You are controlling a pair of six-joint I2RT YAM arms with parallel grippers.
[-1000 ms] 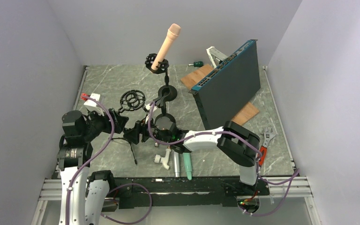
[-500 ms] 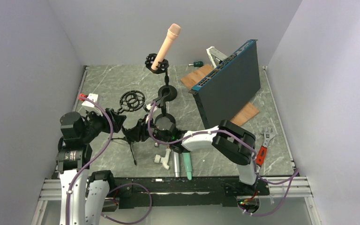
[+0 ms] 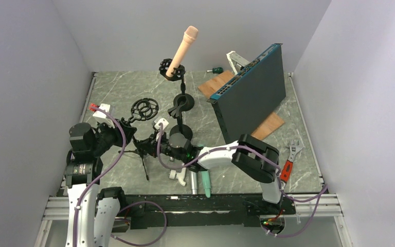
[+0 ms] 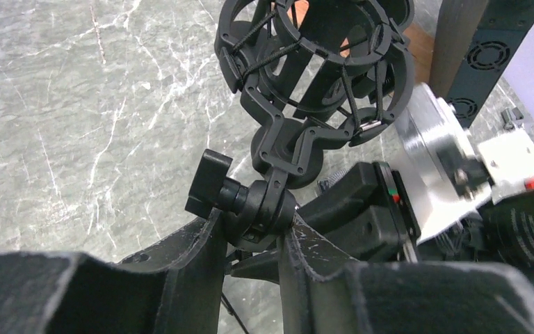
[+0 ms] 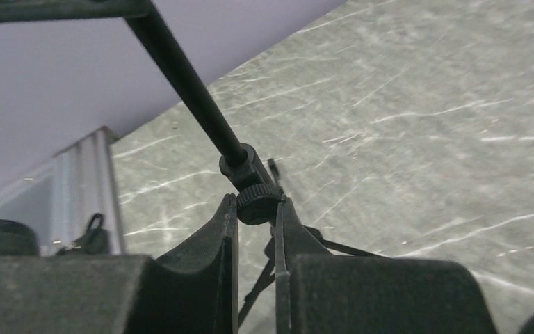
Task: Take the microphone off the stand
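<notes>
- Three stands rise from the marble table [image 3: 118, 92]: a far stand [image 3: 181, 100] at the middle, one with an empty clip just in front of it, and a near stand [image 3: 145, 163] on thin tripod legs towards the left.
- The beige microphone [image 3: 183, 49] sits tilted in the far stand's shock mount [image 3: 171, 68], head up and leaning right, with neither gripper near it.
- A teal microphone [image 3: 206, 182] lies flat at the table's near edge, just beside a white part [image 3: 180, 176].
- The near stand's shock mount [image 4: 316, 49] is an empty ring of black cords.
- The left gripper [image 4: 254, 229] has its jaws narrow, clamped on the swivel joint [image 4: 264, 205] just below that empty mount; a black knob [image 4: 205, 182] sticks out to the joint's left.
- The right gripper [image 5: 257, 212] is pinched on the knurled collar [image 5: 259, 200] of the near stand's pole [image 5: 181, 76], which slants up to the left.
- A dark rack unit [image 3: 252, 92] leans upright on a wooden board [image 3: 267, 125] at the right.
- A wrench [image 3: 294, 150] lies near the right edge.
</notes>
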